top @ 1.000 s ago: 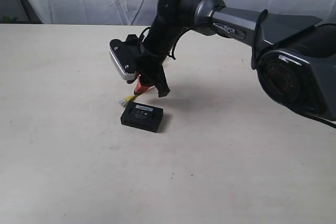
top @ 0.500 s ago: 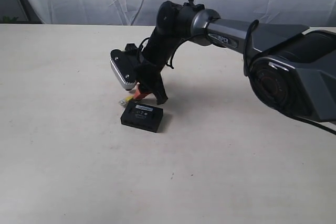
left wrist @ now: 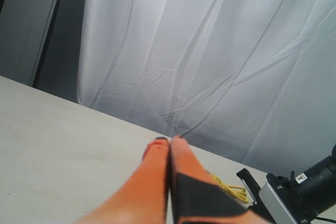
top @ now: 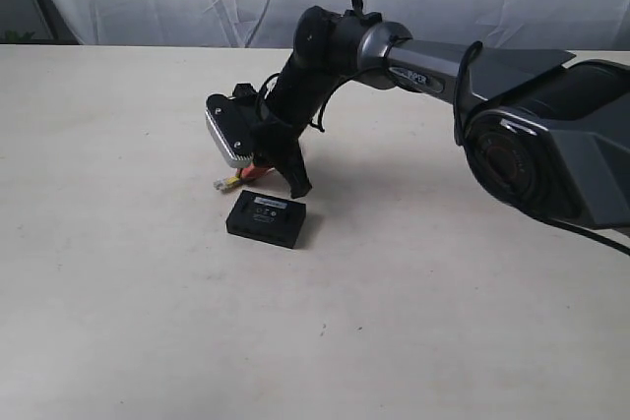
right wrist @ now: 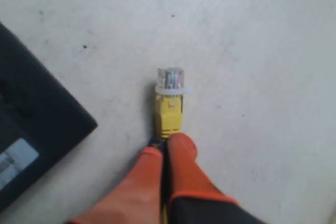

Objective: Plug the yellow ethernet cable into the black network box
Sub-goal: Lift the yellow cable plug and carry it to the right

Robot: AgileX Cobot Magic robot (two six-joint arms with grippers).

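In the exterior view the box [top: 266, 218] lies flat on the table [top: 118, 302]. The right gripper [top: 264, 174] hangs just behind the box's far edge. It holds the cable [top: 234, 181], whose plug [top: 223, 184] sticks out past the box's far left corner and does not touch the box. The left arm does not show here, so the right arm is plainly the nearer one.

The left wrist view shows the left gripper [left wrist: 169, 142] with its orange fingers [left wrist: 157, 156] pressed together on nothing, raised and aimed at the curtain [left wrist: 210, 51]. The box is out of this view; only a loop of cable shows.

In the right wrist view the right gripper [right wrist: 168, 148] is clamped on the cable's yellow boot, just behind the clear plug. The plug's long axis runs straight out from the fingertips and passes beside the box's near corner instead of into a side. The box sits off to one side of that line, near but apart. No port shows on the faces in view. The insertion probably needs the plug swung toward the box.
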